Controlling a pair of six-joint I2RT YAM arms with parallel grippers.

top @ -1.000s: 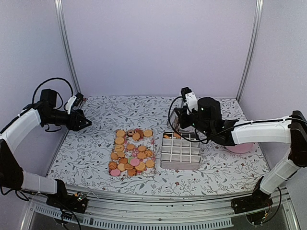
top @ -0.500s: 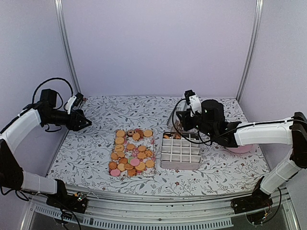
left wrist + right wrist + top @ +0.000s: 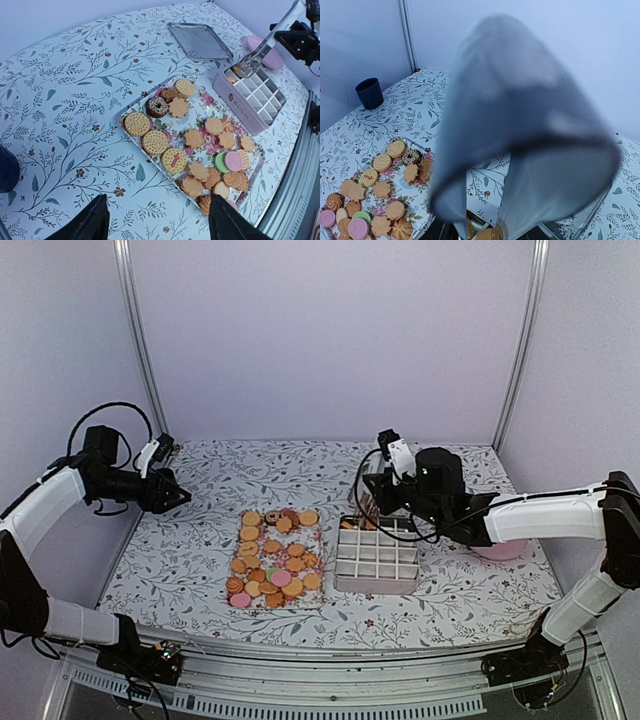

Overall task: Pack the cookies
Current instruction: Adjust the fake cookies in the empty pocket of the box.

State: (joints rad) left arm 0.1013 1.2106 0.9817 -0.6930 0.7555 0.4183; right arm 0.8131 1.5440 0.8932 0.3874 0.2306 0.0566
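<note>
The cookies (image 3: 194, 138), small flat biscuits, mostly orange-tan with a few pink, green and dark brown, lie mostly loose on the flower-patterned rectangular tray (image 3: 207, 98) at mid-surface. A few already sit in the far corner cells of the pale pink gridded box (image 3: 239, 111) just beside the tray. The silver metal tongs (image 3: 260, 52) slant down into that far corner, tips at or inside a cell. Cannot tell whether a cookie is between the tips. The right claw (image 3: 378, 488) is clamped on the tongs' handle, which blurs out most of the right wrist view. The left claw (image 3: 157, 199) is spread wide and holds nothing, hovering over the leaf-print surface (image 3: 75, 100) well apart from the tray. Judgement: the step in hand is placing into a corner cell. To do it well, centre the tips over one cell and go low enough that the biscuit lands flat. Ease the squeeze only slightly, then lift straight up so the tips clear the dividers without nudging the box.
</note>
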